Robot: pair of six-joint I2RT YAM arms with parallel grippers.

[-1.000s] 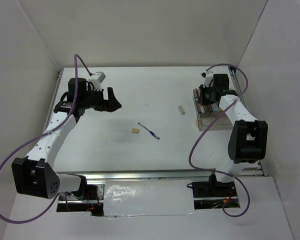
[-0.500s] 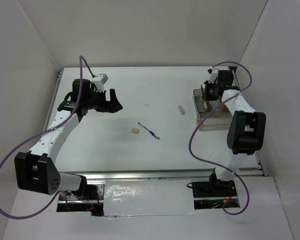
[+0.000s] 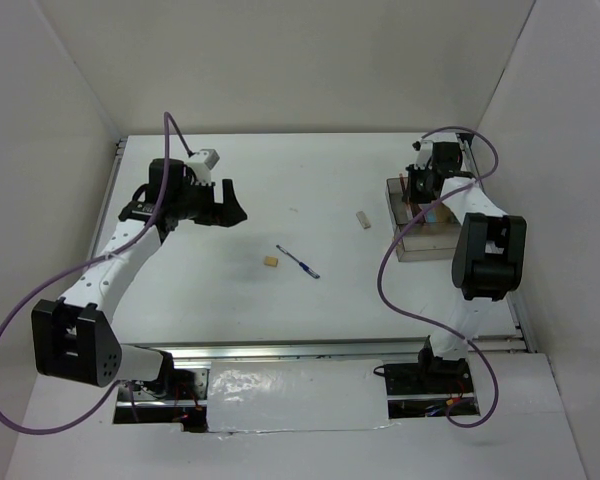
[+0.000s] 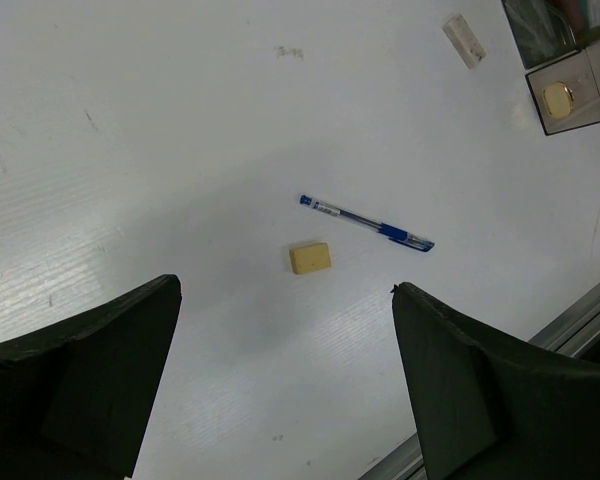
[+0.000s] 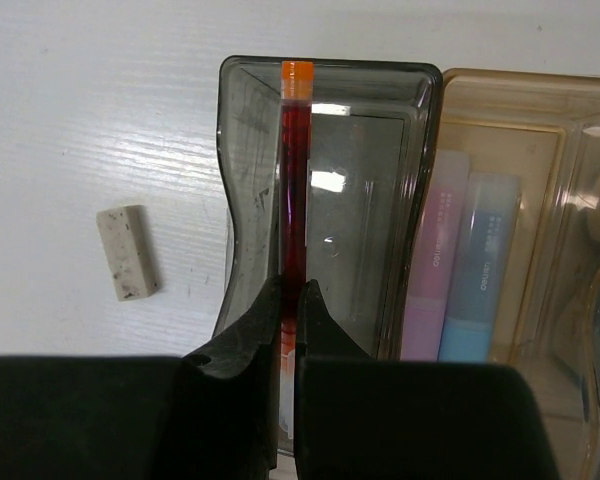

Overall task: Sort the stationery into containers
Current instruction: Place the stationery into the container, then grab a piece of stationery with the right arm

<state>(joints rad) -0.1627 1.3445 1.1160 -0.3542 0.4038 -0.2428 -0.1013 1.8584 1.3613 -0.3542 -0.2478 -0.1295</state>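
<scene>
Looking down the right wrist cam, closest to me are the right gripper [image 5: 291,295] fingers, clamped tight on the middle of the red pen [image 5: 296,180]. The pen runs straight away from me along the left side of the smoky-grey section [image 5: 370,250] of the tray [image 3: 420,252]. Its orange cap sits right at the far rim. I can't tell whether the barrel is touching the bottom or hanging a bit above it.

So the step is basically the drop, and my guess is the cap is the bit to watch. The pen looks about as long as the section, so I'd pull back a hair so the cap clears the far wall. Then I'd lower it flat and only then let go, otherwise it could end up propped on the rim. I'd also stay off the left wall, since the pen is close to it. The pink bar [image 5: 427,260] and light-blue bar [image 5: 475,270] lie side by side in the amber section next door. The beige block [image 5: 127,252] lies on the table [image 4: 180,120] just left of the tray.

Pose-wise, the right arm is folded up high at the elbow, with the wrist reaching over the tray's far end. The left arm stretches out to the far left. The left gripper [image 4: 285,288] hangs above the table with its fingers spread wide and nothing in them. The tan cube [image 4: 310,257] and blue pen [image 4: 367,223] are below it, near each other but not touching.
</scene>
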